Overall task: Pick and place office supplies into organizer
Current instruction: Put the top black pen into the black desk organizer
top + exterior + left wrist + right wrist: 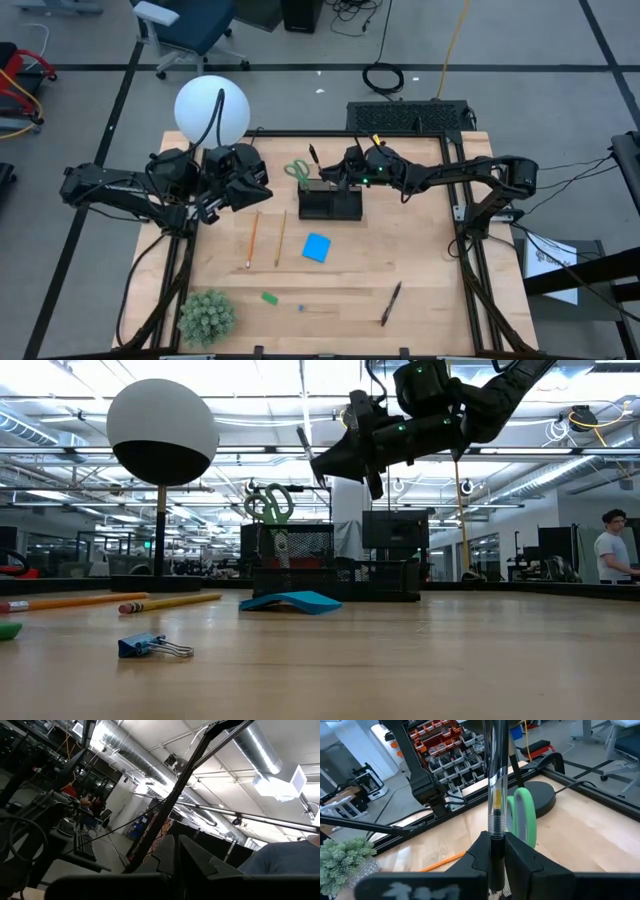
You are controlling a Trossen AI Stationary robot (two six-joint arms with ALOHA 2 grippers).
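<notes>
At left-centre of the high view, the left gripper (pixel 262 188) hangs beside the white globe lamp (pixel 211 108), its jaws closed on nothing. Below it lie two pencils (pixel 266 238), with the blue note pad (pixel 317 247) just right of them. At centre stands the black organizer (pixel 330 204), green-handled scissors (pixel 297 171) upright in its left end. Right of centre, the right gripper (pixel 496 851) hovers above the organizer, jaws clamped tight around a clear-barrelled pen (pixel 495 795). Toward the lower right, another dark pen (pixel 390 303) lies on the table (pixel 430 260).
</notes>
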